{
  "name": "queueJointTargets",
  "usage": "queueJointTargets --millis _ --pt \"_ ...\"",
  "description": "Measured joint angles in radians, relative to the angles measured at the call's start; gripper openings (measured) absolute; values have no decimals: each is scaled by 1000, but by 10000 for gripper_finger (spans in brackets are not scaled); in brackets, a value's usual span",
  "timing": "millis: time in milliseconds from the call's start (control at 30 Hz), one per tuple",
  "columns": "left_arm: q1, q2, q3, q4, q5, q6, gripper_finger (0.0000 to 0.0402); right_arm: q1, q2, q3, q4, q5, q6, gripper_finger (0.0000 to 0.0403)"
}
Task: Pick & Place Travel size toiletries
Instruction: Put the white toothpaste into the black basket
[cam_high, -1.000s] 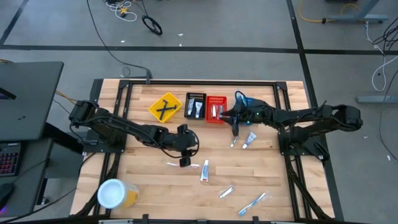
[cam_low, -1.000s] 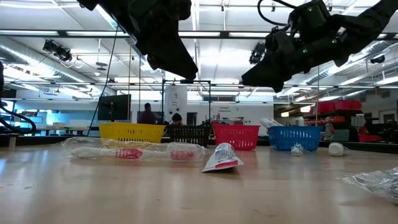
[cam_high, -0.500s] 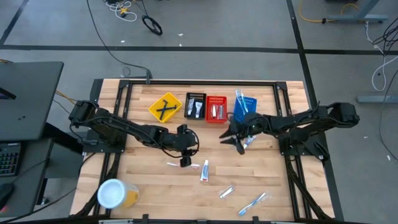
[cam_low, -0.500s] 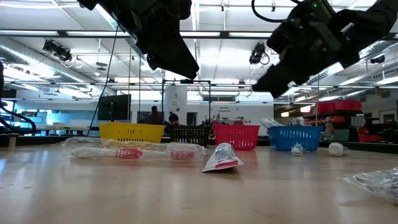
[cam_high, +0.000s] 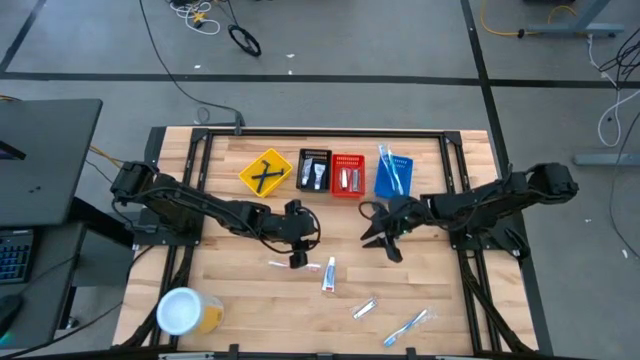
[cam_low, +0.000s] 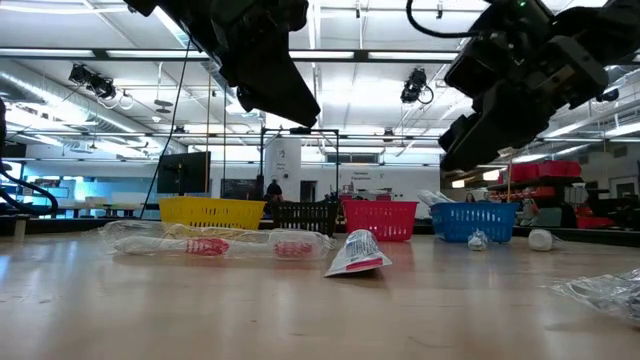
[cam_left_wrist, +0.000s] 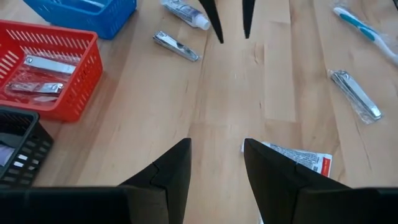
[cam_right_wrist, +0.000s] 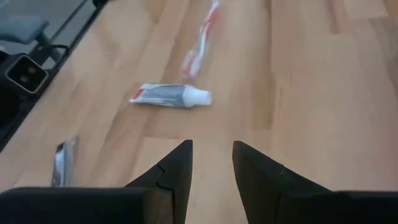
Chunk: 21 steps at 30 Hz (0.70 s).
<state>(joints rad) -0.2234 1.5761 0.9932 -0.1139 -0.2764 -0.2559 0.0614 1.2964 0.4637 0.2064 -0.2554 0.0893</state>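
Looks like the gap between picks: nothing held on either side.

Right pincer (cam_right_wrist: 212, 165): spread, empty, hanging above the worktop (cam_high: 230, 285) just in front of the red basket (cam_left_wrist: 73, 73) and blue basket (cam_left_wrist: 107, 18). Left pincer (cam_left_wrist: 216, 163): spread and empty too, waiting over the middle of the worktop.

Loose toiletries:
- near tube (cam_left_wrist: 185, 12) and bare clipper (cam_left_wrist: 177, 46), lying side by side just beside the right pincer's tips, close to the blue basket
- mid tube (cam_right_wrist: 171, 95) and red brush (cam_right_wrist: 200, 43), flat on the wood nearer the left pincer
- bagged clipper (cam_left_wrist: 356, 93) and blue brush (cam_left_wrist: 357, 22), farther toward the front edge

Next move, as a guess: lower the right pincer over the near tube or the bare clipper, turn the wrist to straddle the short axis, close gently, lift, carry to the matching basket.

Materials:
- tubes: soft white plastic, flat crimped tail, round hard cap; likely to squash or roll if pinched off-centre
- bare clipper: thin bright metal, very low on the wood, so tips right down at the surface
- bagged clipper: clear crinkly film, probably slippery
- brushes: slim rigid handles
- baskets: stiff lattice plastic
- worktop: smooth pale planks
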Motion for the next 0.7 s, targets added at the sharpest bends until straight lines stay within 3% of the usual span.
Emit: queueJointTargets --millis 467,700 --pt "0 0 0 0 32 36 155 76 0 0 63 1 -11 124" --pt "0 12 0 23 149 236 155 78 0 0 68 48 -11 124"
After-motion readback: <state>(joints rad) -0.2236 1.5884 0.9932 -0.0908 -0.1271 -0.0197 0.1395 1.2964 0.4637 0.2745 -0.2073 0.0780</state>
